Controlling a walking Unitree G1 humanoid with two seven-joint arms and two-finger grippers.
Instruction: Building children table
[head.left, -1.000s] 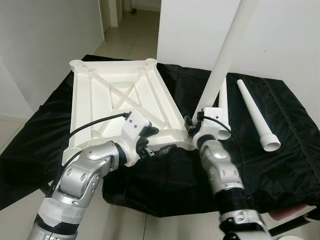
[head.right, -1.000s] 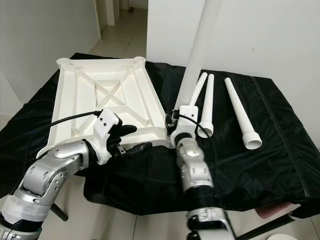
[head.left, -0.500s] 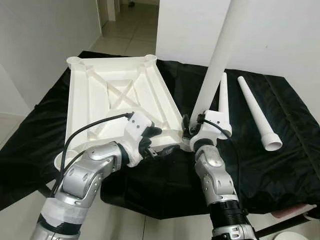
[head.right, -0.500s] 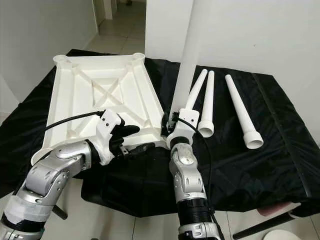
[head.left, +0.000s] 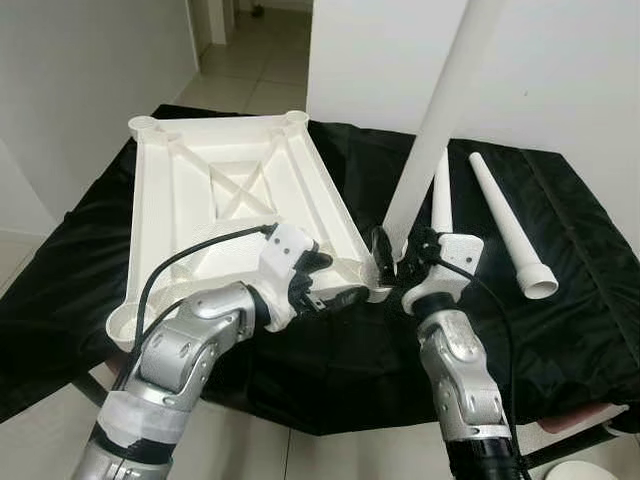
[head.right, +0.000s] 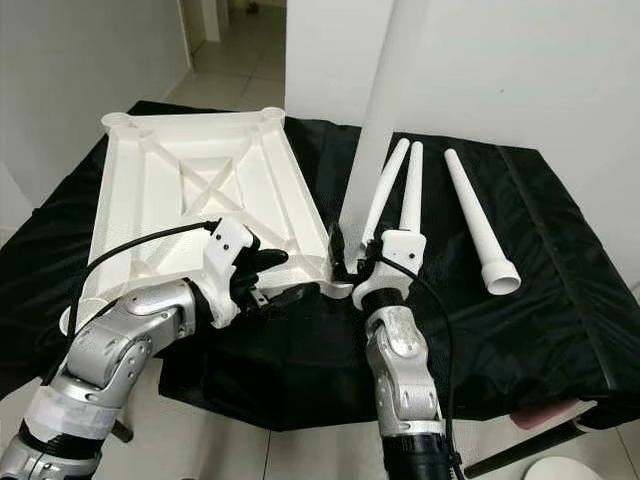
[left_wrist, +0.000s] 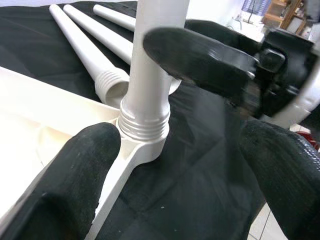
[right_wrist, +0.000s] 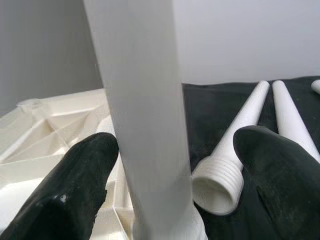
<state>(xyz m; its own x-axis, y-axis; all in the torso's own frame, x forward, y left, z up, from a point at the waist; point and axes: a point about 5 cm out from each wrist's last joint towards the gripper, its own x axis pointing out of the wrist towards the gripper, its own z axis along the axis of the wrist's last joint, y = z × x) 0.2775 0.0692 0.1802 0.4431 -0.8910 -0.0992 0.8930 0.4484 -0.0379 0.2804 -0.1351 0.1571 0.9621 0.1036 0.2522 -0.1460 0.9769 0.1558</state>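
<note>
upside down on a black cloth, the white tabletop is seen with its ribbed underside up. at its near right corner a white table leg stands upright, its threaded end seated in the corner socket. the right gripper is spread around this leg, its fingers not touching it. the left gripper is spread just beside the socket. three loose legs lie on the cloth nearby.
</note>
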